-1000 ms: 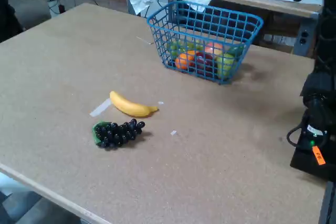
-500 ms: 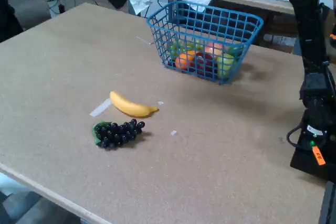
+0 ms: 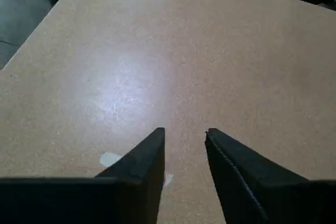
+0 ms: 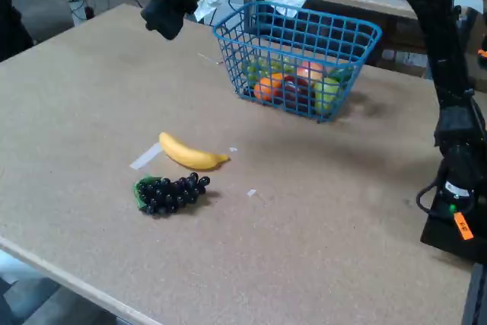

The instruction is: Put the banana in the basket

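Note:
The yellow banana (image 4: 190,154) lies on the tan table, left of centre in the fixed view. The blue wire basket (image 4: 298,57) stands behind it to the right and holds several fruits. My gripper (image 4: 160,20) hangs high above the table at the upper left, left of the basket and well beyond the banana. In the wrist view my gripper (image 3: 185,134) is open with nothing between its two dark fingers (image 3: 149,150), and only bare tabletop shows ahead. The banana and basket are out of the wrist view.
A dark purple grape bunch (image 4: 170,192) lies just in front of the banana. A strip of pale tape (image 4: 144,156) sits at the banana's left end. The arm's base (image 4: 455,188) stands at the right edge. The table's near edge (image 4: 68,279) runs across the lower left.
The arm has come down at the top of the fixed view; the gripper now hangs lower and further left. Banana, grapes and basket have not moved.

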`<state>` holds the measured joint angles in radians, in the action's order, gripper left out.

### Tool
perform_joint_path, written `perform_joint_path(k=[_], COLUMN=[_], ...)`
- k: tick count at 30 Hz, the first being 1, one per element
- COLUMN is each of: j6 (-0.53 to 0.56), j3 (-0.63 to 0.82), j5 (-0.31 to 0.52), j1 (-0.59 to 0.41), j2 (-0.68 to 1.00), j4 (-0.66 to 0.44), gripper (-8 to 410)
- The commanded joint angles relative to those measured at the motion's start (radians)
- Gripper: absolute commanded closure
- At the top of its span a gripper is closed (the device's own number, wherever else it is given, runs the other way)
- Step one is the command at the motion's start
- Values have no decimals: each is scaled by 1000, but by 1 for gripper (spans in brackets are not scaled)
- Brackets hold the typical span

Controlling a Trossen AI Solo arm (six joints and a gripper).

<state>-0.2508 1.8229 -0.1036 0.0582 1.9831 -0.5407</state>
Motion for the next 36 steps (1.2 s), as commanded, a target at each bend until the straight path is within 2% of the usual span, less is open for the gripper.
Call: perform_joint_path(k=[1,4,7,11,16,25,36], j6=[57,119,146,147,151,146,176], j3=[0,0,0,0,-1,-148,-380], j5=[-11,-10,2,8,-6,-14,-14], j1=[0,0,1,2,11,73,100], j2=[1,1,1,3,3,3,3], j4=[-10,-43,-123,-216,-252,-227,-28], gripper=[207,161,136,133,133,133,133])
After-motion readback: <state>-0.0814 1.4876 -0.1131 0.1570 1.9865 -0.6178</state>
